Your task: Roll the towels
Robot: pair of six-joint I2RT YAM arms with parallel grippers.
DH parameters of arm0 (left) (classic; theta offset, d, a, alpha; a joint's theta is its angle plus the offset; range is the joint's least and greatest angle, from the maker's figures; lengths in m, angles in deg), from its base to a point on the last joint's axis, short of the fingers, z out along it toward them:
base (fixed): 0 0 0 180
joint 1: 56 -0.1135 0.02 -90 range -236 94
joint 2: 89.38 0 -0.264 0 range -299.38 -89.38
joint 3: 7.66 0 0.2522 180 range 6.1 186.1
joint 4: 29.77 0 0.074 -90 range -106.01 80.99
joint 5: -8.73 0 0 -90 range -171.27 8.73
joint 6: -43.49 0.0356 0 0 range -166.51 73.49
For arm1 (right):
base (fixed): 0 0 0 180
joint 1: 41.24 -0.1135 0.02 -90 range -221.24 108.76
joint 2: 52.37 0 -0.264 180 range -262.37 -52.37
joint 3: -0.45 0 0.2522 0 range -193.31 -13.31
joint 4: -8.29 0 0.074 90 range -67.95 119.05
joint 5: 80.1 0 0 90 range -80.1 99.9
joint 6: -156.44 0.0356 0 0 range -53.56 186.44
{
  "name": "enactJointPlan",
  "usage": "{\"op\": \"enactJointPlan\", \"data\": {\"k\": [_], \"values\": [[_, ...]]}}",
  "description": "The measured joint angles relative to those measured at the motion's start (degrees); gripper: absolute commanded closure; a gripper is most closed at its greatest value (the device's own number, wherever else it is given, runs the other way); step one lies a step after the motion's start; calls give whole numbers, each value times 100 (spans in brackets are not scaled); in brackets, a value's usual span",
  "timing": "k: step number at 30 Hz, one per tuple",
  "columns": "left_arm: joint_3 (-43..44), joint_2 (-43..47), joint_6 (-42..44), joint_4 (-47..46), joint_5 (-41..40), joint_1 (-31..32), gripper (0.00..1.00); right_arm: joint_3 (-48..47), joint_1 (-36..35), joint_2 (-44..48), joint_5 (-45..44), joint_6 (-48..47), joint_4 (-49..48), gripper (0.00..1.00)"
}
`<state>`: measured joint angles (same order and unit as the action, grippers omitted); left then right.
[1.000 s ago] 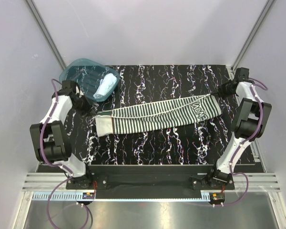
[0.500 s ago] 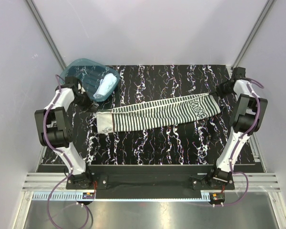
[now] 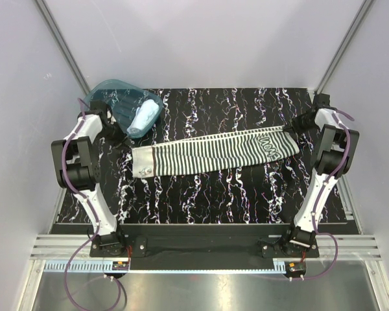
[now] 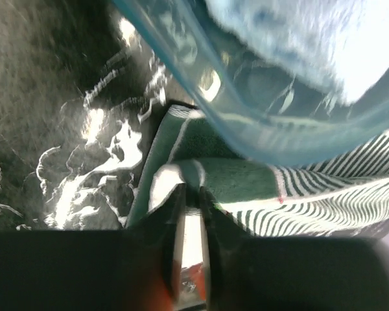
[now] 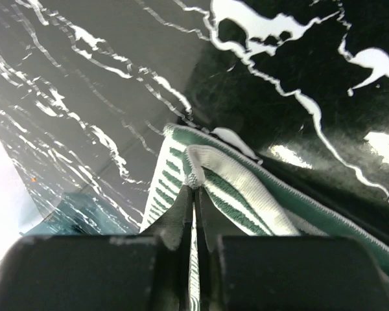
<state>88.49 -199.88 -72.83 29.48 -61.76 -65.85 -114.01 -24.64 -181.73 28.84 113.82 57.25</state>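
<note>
In the last second the striped towel (image 3: 214, 151) was drawn straighter across the bench (image 3: 201, 201), its lettered corner pinched in the closed right jaws, while the left jaws at its white end show perhaps a thin gap, grip unclear, so rolling seems near.

Your towel (image 3: 214, 152) lies across the table (image 3: 201, 194), left to right. Behind its left end sits the tub (image 3: 104, 91), with the second towel (image 3: 144, 116) in it.
</note>
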Motion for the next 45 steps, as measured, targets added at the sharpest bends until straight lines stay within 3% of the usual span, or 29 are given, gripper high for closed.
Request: {"op": "enactJointPlan", "data": {"k": [2, 3, 4, 7, 8, 10, 13, 20, 27, 31, 34, 40, 43, 44, 45], "values": [[151, -122, -33, -20, -28, -33, 62, -2, 0, -55, -2, 7, -4, 78], [212, -181, -28, -24, -55, -57, 47, -2, 0, -72, 0, 15, -9, 66], [271, -223, -37, -26, -79, -81, 46, -2, 0, -83, 0, 37, -15, 55], [358, -275, -59, -20, -129, -164, 36, -33, -4, -92, 0, 42, -37, 35], [389, -275, -66, 0, -138, -190, 33, -59, -7, -92, 4, 50, -50, 16], [428, -249, -52, -4, -184, -219, 20, -144, -13, -92, 26, 50, -68, 7], [264, 9, -81, -42, -350, -236, 11, -299, -57, -90, -63, -46, -68, 2], [-1054, 2124, -39, -120, -651, -179, 7, -83, -107, 374, -553, -323, 136, 2], [-1871, 3327, 175, -22, -682, 107, 7, 872, -109, 2092, -1064, -697, 199, 5], [-2243, 3620, 361, -2, -483, 302, 6, 1902, -76, 3143, -1121, -835, -22, 15], [-2551, 3919, 496, -68, -297, 352, 6, 2614, 13, 3405, -986, -907, -181, 24], [-2938, 4087, 463, -385, -186, 785, 6, 3873, 122, 3475, -385, -935, -671, 55], [-2959, 3866, 323, -446, -323, 1051, 9, 3792, -192, 3477, 13, -973, -769, 62], [-2962, 3713, 258, -474, -404, 1084, 10, 3663, -352, 3477, 120, -992, -809, 70], [-2964, 3609, 227, -485, -463, 1088, 11, 3501, -505, 3469, 203, -1019, -833, 73]]}}
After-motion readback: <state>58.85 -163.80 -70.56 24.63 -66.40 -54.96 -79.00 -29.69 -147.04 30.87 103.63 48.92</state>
